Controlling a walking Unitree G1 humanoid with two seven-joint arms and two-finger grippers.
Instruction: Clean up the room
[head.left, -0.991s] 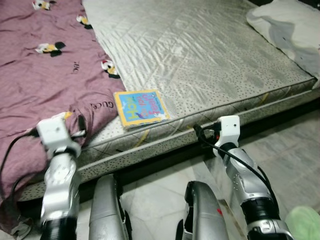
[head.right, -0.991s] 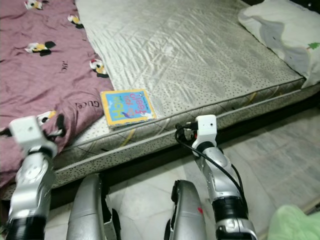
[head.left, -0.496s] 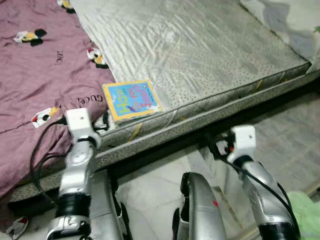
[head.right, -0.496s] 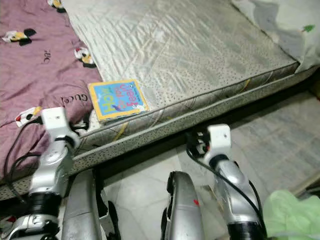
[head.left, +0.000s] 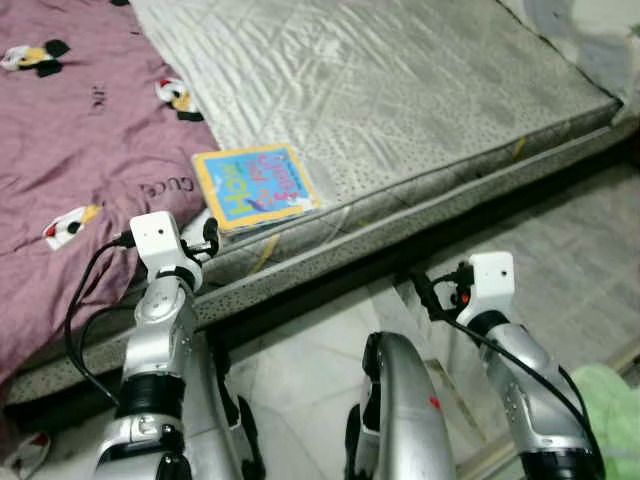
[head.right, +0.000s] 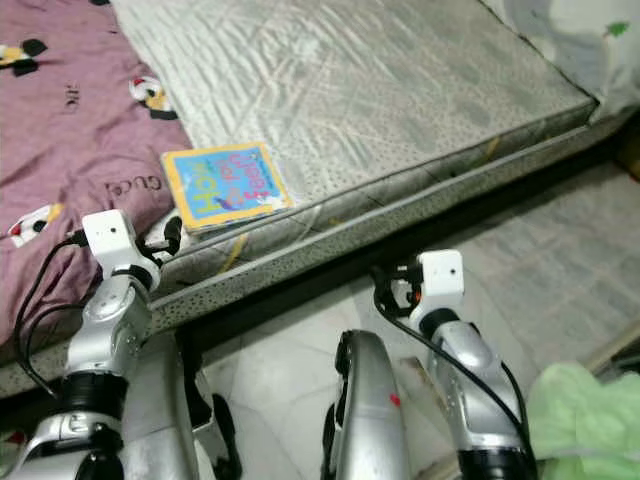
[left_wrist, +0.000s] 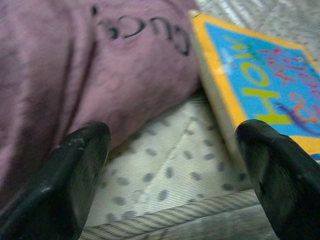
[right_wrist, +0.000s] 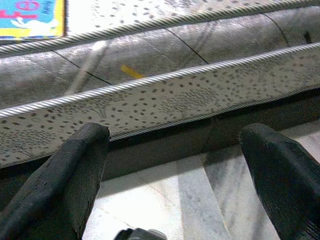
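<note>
Bedroom, low bed on pale marble floor (head.left: 300, 370). Bare grey quilted mattress (head.left: 400, 90) with corded edging; mauve cartoon-print bedsheet (head.left: 70, 150) bunched over its left part.

Item: flat square picture book, blue cover, yellow border, bright hand-lettered title (head.left: 255, 186). It lies face up near the mattress's front edge, its left side touching the sheet's fold. Thick board-like pages, judging from the left wrist view (left_wrist: 260, 95); corners look intact.

Progress: I judge the tidying barely begun. The book is not yet lifted, the sheet is unspread, and a light green cloth (head.right: 585, 420) lies on the floor at lower right.

Left gripper (left_wrist: 172, 165): black fingers spread wide, holding nothing, poised just short of the mattress edge with the book's corner beside one finger (left_wrist: 272, 165).

Right gripper (right_wrist: 180, 170): fingers likewise parted and empty, well above the floor, aimed at the mattress side.
</note>
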